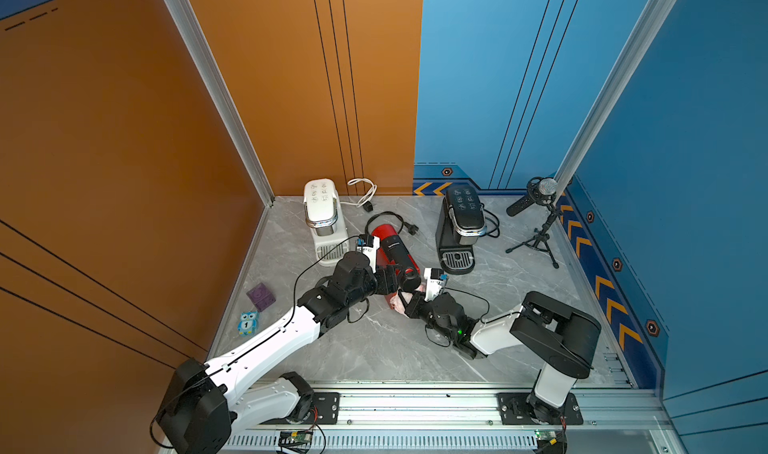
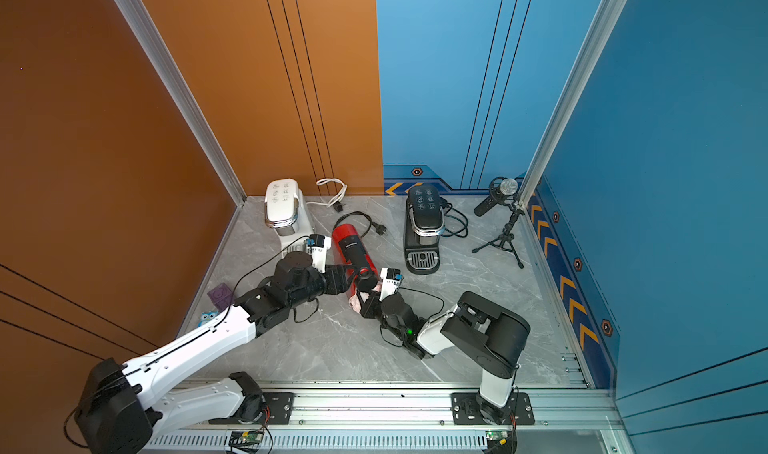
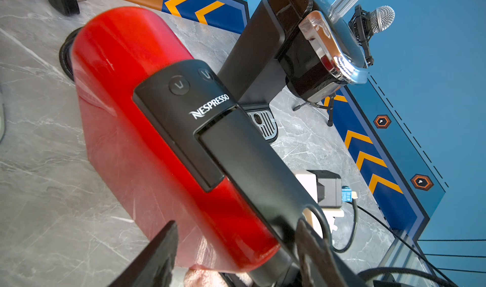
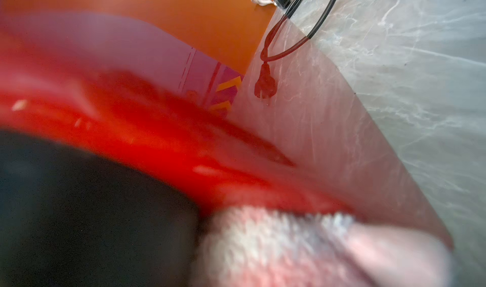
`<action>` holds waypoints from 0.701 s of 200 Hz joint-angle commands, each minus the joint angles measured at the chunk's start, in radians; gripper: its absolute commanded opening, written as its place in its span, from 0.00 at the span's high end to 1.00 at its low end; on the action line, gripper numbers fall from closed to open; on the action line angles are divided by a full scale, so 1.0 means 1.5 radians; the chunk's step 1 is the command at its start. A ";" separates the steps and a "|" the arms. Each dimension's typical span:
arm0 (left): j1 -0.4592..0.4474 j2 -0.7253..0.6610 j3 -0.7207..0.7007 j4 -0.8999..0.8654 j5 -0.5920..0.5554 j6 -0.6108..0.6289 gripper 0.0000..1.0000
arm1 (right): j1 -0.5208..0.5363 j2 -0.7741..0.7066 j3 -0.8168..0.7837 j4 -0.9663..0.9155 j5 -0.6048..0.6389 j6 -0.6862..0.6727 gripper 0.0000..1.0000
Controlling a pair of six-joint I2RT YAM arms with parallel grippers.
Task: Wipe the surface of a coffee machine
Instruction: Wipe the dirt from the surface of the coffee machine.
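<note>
The red coffee machine (image 1: 392, 244) (image 2: 353, 248) (image 3: 147, 114) with a black Nespresso top stands mid-table in both top views. My left gripper (image 1: 399, 279) (image 2: 355, 279) (image 3: 236, 224) straddles its front end, jaws wide with a finger against each side, shut on it. A pale pink cloth (image 1: 401, 300) (image 2: 359, 300) (image 4: 276, 246) is bunched in my right gripper (image 1: 409, 304) (image 2: 368, 304), which is shut on it. The cloth presses against the machine's lower front right side (image 4: 157, 141). The right fingers themselves are hidden behind the cloth in the right wrist view.
A white coffee machine (image 1: 322, 210) stands at the back left and a black one (image 1: 461, 223) at the back right. A microphone on a tripod (image 1: 540, 194) fills the far right corner. Power cables (image 1: 390, 221) lie behind the red machine. A purple cube (image 1: 261, 296) and an owl block (image 1: 248, 322) sit left.
</note>
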 commanded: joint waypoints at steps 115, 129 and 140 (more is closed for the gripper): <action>0.000 -0.024 -0.022 -0.098 0.002 0.021 0.28 | -0.009 0.174 -0.010 0.043 0.025 0.054 1.00; 0.010 -0.045 -0.015 -0.106 0.006 0.027 0.27 | 0.000 0.122 -0.017 -0.006 0.032 0.033 1.00; 0.017 -0.058 -0.011 -0.106 0.008 0.029 0.27 | 0.005 0.085 -0.019 -0.040 0.038 0.020 1.00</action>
